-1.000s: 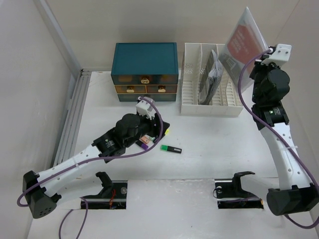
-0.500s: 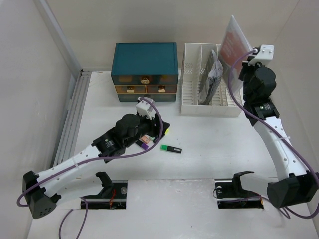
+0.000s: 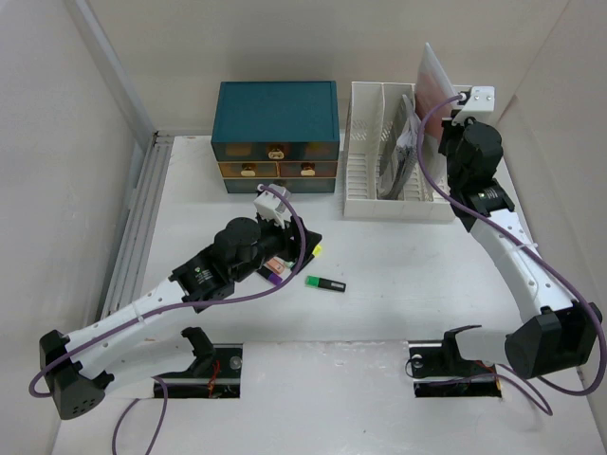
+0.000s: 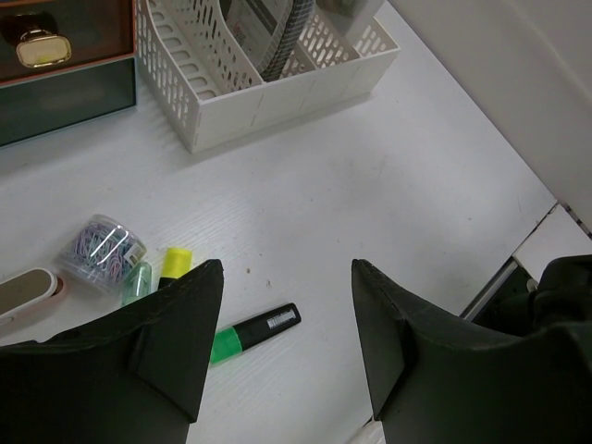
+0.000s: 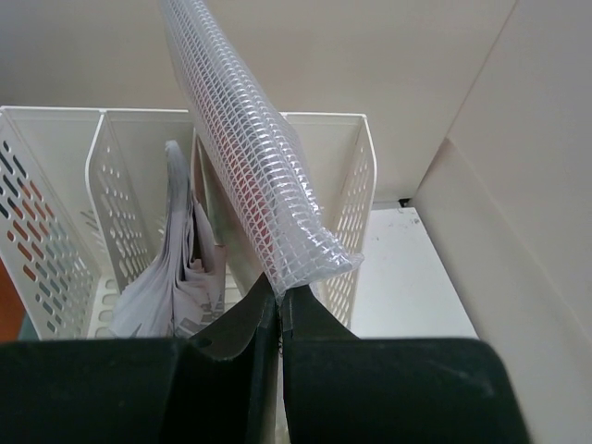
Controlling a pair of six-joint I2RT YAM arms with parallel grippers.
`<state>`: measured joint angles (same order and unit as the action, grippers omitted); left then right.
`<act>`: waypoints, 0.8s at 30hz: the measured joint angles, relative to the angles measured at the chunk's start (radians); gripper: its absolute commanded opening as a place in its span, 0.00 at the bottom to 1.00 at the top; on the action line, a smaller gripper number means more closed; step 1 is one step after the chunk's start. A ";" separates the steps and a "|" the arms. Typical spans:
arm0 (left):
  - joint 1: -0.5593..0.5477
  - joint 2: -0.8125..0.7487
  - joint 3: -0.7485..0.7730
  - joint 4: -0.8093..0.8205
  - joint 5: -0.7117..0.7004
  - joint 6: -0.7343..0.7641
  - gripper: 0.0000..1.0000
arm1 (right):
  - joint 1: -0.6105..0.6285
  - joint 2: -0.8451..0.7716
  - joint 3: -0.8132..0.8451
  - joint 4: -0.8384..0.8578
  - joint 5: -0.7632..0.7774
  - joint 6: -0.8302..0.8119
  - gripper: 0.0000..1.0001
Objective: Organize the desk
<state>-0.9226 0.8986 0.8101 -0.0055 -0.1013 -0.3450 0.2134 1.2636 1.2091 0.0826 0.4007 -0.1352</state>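
Note:
The desk [image 3: 408, 256] is a white tabletop. My right gripper [image 5: 277, 294] is shut on the lower edge of a clear mesh pouch [image 5: 245, 148] with something red inside. It holds the pouch upright above the right end of the white file rack [image 5: 356, 185]. From above, the pouch [image 3: 432, 85] stands edge-on beside the right gripper [image 3: 453, 104]. My left gripper [image 4: 287, 268] hangs open and empty over the desk. Just below it lies a green highlighter [image 4: 254, 331], with a yellow highlighter [image 4: 174, 264] to the left.
A teal drawer cabinet [image 3: 275, 114] stands at the back, left of the file rack [image 3: 365, 180], which holds grey papers [image 5: 180, 268]. A jar of paper clips [image 4: 102, 248], a small mint item [image 4: 137, 282] and a pink-white item [image 4: 28, 291] lie under the left arm.
The right arm has swung left with the pouch, from beyond the rack's right side to above its right end, turning the pouch edge-on. The left arm has barely shifted.

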 measured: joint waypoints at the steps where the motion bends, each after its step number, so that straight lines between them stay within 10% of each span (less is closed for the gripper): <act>1: 0.000 0.000 0.000 0.000 0.000 0.000 0.55 | 0.001 0.003 0.000 0.000 0.001 0.000 0.00; 16: 0.000 -0.001 0.000 0.000 0.000 0.000 0.55 | 0.005 0.044 -0.075 0.005 -0.021 0.001 0.02; 24: 0.000 -0.001 0.000 0.000 0.000 0.000 0.55 | 0.006 0.044 -0.105 0.017 -0.079 0.005 0.67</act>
<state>-0.9226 0.8978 0.8101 -0.0059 -0.1017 -0.3450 0.2192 1.3075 1.1038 0.0998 0.3214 -0.1303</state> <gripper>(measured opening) 0.546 0.587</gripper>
